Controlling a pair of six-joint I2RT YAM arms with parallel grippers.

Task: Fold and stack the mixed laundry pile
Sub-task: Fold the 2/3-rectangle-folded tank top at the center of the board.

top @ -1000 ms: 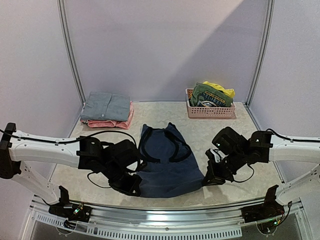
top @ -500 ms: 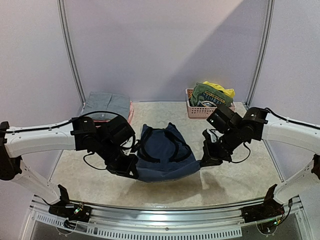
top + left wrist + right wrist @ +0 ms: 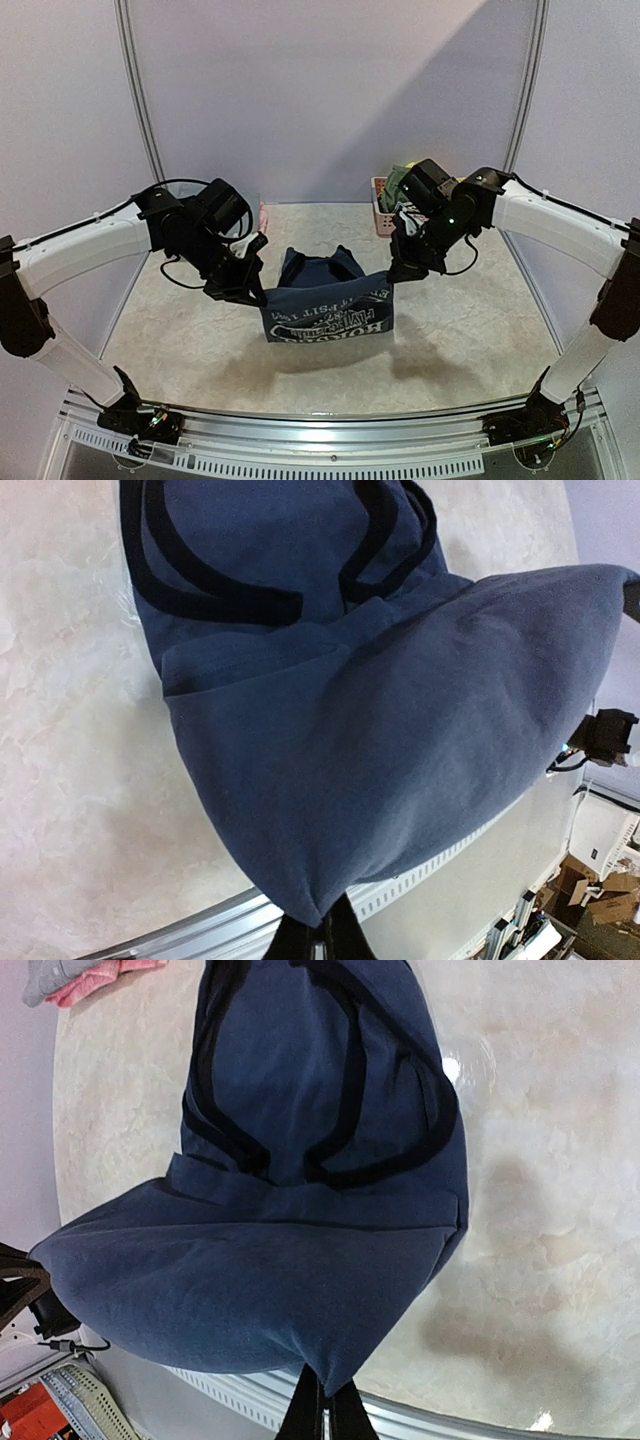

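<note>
You have the navy top [image 3: 328, 305]: dark blue knit, white lettering across the hanging panel, near-black binding [image 3: 350, 1070] round neck and armholes. Tabletop [image 3: 470, 330]: pale beige, marbled with cream veining. Folded stack [image 3: 70, 978]: grey over pink. Left arm [image 3: 80, 250] and right arm [image 3: 550, 225]: white shells, black joints.

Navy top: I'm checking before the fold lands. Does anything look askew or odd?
Nothing damaged. The navy top hangs between the left fingers and right fingers, each pinching a hem corner. Its white lettering reads upside down, and the right corner looks slightly higher, so the fold may land crooked.
</note>
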